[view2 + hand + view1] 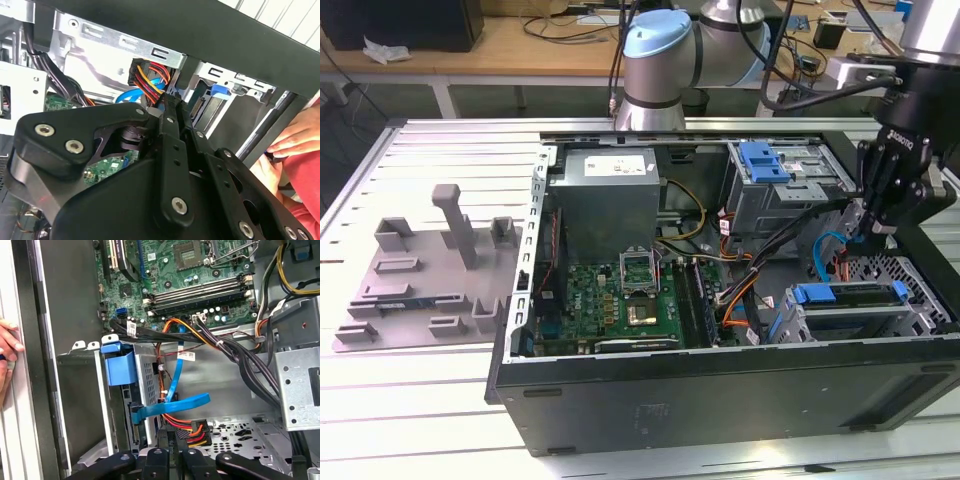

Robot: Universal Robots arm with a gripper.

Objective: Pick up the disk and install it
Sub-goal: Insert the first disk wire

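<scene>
The disk (855,296) sits in the lower drive cage at the exterior view's right, its blue carrier (817,294) showing at the cage mouth. In the first wrist view the carrier's blue tab (119,365) stands above the disk's connector edge (135,421). My gripper (878,228) hangs just above that cage with its fingers together. In both wrist views the fingertips (170,439) (172,102) are beside a black plug with red, yellow and orange wires (192,429) (146,76). I cannot tell whether they pinch anything.
The open computer case (720,395) lies on a slatted table. A blue ribbon cable (172,402) and black cable bundles (235,352) cross near the gripper. A blue latch (763,160) tops the upper cage. A person's hands are beyond the case edge. A grey fixture (430,270) lies at the exterior view's left.
</scene>
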